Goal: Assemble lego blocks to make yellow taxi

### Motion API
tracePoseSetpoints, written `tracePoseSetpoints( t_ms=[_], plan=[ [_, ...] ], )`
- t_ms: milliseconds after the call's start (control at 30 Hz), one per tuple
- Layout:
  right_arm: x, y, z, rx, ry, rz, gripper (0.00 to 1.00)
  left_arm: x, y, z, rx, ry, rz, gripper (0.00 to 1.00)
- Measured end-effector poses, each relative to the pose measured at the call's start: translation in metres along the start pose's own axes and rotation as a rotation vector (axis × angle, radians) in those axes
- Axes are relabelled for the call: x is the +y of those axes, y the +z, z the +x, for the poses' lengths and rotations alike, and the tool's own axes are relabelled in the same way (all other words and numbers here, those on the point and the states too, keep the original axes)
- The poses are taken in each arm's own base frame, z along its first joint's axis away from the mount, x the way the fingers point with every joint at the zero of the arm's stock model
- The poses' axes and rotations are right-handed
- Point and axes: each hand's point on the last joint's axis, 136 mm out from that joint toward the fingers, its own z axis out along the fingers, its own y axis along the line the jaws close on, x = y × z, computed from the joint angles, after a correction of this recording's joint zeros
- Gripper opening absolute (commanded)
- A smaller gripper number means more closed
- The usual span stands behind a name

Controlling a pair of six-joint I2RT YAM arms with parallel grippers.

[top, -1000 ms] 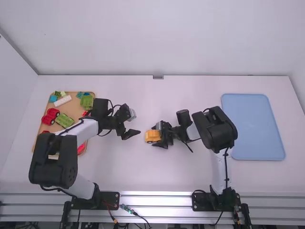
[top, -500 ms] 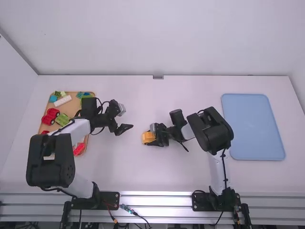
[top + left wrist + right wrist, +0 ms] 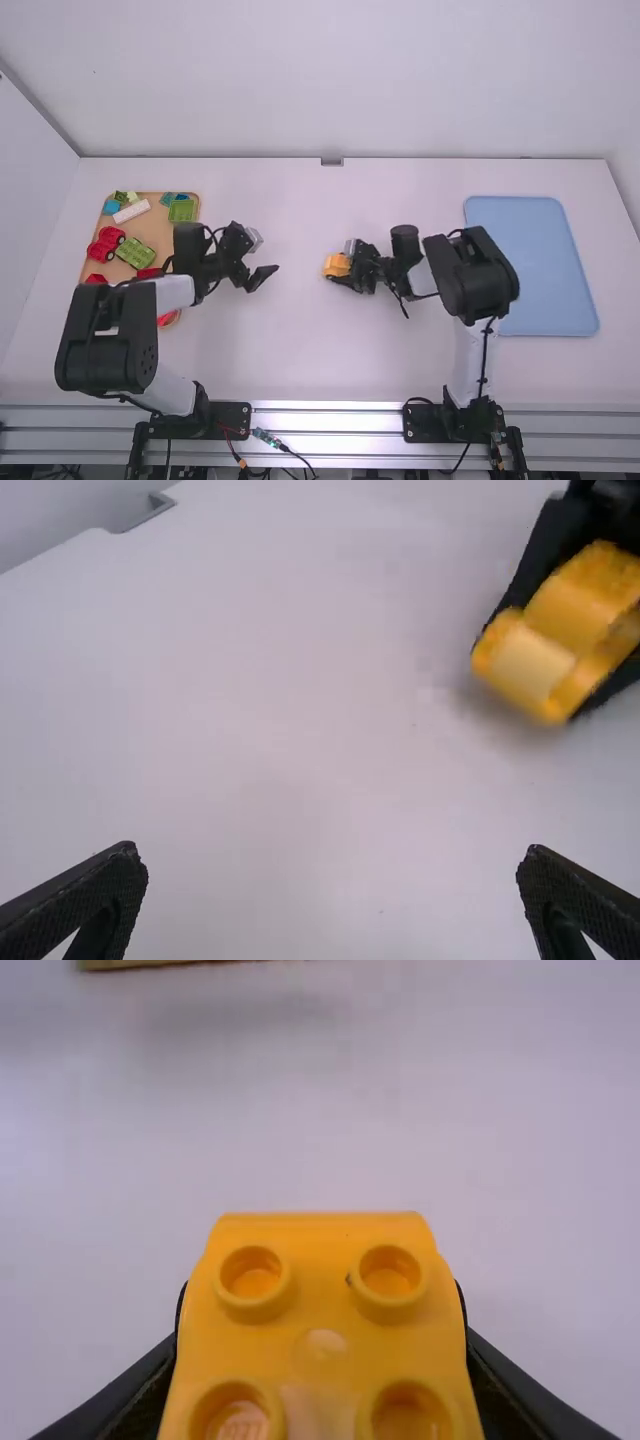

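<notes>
Shifting toward blue tray (image 3: 532, 262) — right gripper (image 3: 346, 268), yellow block (image 3: 335, 265) clamped.

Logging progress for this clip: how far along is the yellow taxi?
Not done yet: the yellow body is out over mid-table, away from the wooden tray and its blocks. In hand: the right gripper holds that body, studs showing. The left gripper is open, nothing between its fingers. Left, probably: any missing parts, then setting it down; whether assembly is complete, I can't tell.

High view looks forward-down, far; wrist views closer, sharing table (image 3: 290, 360).
</notes>
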Motion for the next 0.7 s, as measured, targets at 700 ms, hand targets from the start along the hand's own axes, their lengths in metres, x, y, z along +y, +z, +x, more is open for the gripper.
tracePoseSetpoints(
  t_ms=[700],
  plan=[
    [-0.120, -0.359, 0.064, 0.202, 0.434, 1.132, 0.36, 0.001, -0.003, 0.027, 0.050, -0.216, -0.103, 0.99]
  ],
)
